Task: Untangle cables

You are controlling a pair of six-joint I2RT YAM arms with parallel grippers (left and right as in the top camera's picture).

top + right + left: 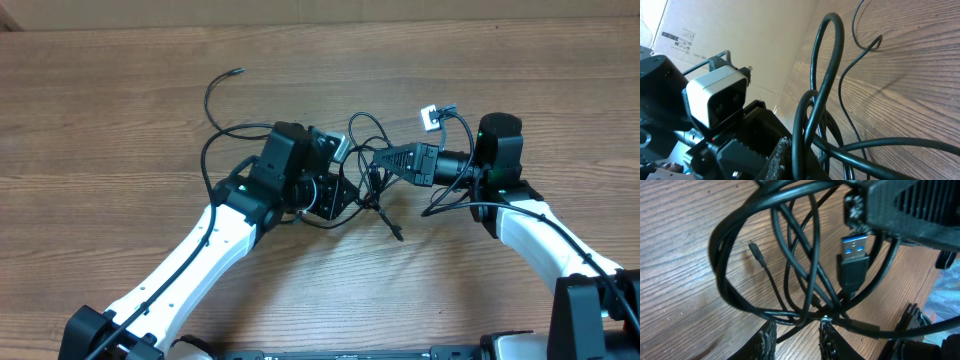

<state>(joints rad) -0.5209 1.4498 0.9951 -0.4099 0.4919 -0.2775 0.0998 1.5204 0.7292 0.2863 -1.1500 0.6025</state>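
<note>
Cables point(365, 180): you find the black cords in one knot at the middle of the table point(110, 110), between your two grippers.
Long strand: one cord leaves the knot to the far left and curls on the wood. Its tip point(238, 72) lies well apart from both arms.
Short strand: another end point(398, 235) points toward the near edge, close to the knot.
Left gripper point(797, 330): your fingers stand apart, released, with bare wood between them. One cord crosses at the fingertips, and you cannot tell from the wrist view if it touches them.
Right gripper point(375, 158): it is clenched on the cables. In its wrist view a thick loop rises directly from the closed fingers.
USB plug point(855, 262): blue inside. In your left wrist view it shows just below the black body of the right gripper, framed by the big loops.
Small plug point(753, 245): a thin metal tip on a thin cord, seen inside the big loop, above the wood.
White camera point(430, 116): it sits on the right gripper, on its far side.
</note>
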